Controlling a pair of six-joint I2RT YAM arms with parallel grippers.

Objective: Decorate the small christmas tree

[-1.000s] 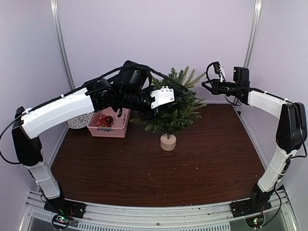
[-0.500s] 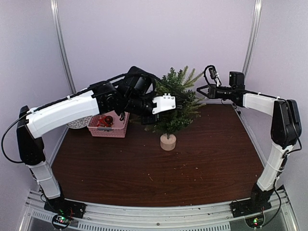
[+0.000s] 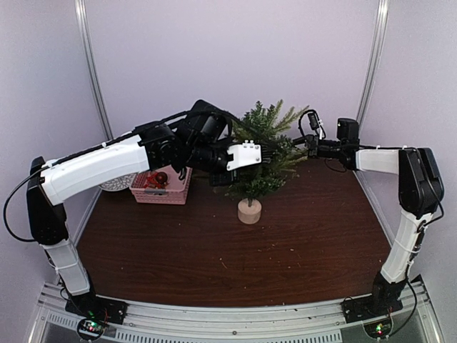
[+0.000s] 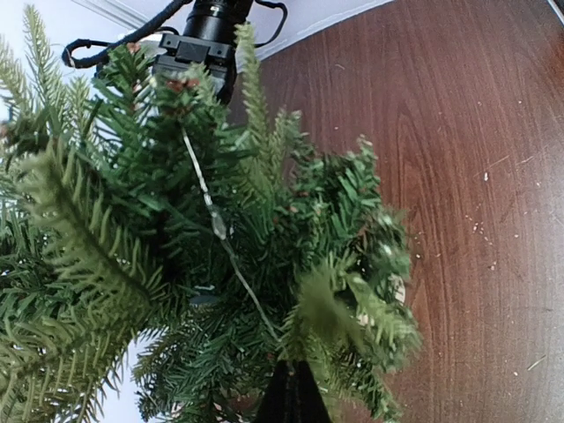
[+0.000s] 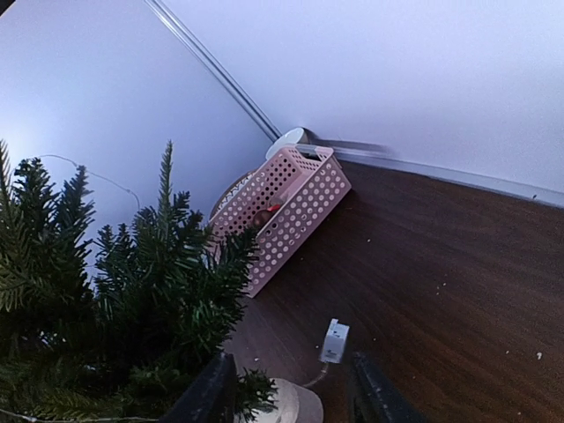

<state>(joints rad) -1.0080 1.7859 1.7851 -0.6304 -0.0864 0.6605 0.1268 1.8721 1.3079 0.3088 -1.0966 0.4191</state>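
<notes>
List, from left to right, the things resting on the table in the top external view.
white round object → pink basket → small christmas tree

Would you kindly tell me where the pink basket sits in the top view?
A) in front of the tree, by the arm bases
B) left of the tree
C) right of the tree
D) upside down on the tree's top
B: the basket stands on the table to the left of the tree, towards the back wall.
</notes>
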